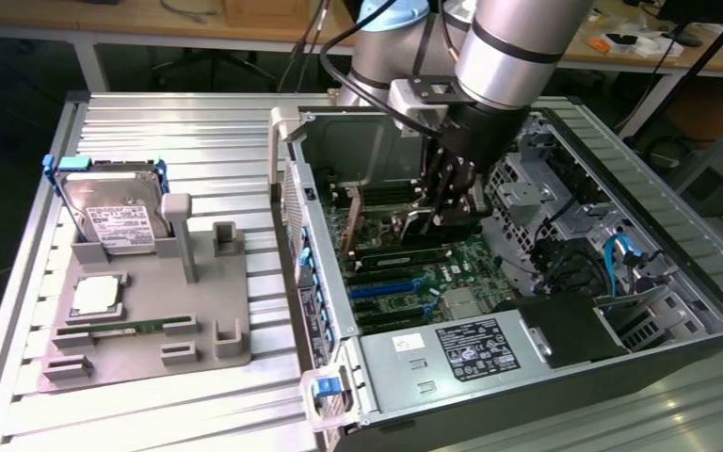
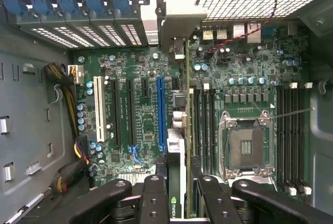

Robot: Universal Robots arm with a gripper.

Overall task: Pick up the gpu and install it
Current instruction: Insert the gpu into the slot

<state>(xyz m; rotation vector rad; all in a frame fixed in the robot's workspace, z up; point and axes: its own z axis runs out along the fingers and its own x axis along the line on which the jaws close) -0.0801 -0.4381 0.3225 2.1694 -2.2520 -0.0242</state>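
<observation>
1. Black jaws (image 2: pixel 177 195) pinch the gpu (image 2: pixel 176 151), a thin flat black card with a silver bracket, edge-on above the green motherboard (image 2: pixel 140 125)
2. Just beside the card runs a long blue expansion slot (image 2: pixel 160 112), with a white slot (image 2: pixel 98 115) further off
3. Outside the open grey computer case (image 1: pixel 336 377), a grey plastic fixture tray (image 1: pixel 148 320) on the ribbed metal desk (image 1: pixel 185 132) holds a silver hard drive (image 1: pixel 117 212)

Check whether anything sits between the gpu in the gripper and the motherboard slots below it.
Nothing visible does. The gripper holds the gpu on edge inside the open computer case, just over the motherboard; the blue slot and the black ones beside it look empty.
</observation>
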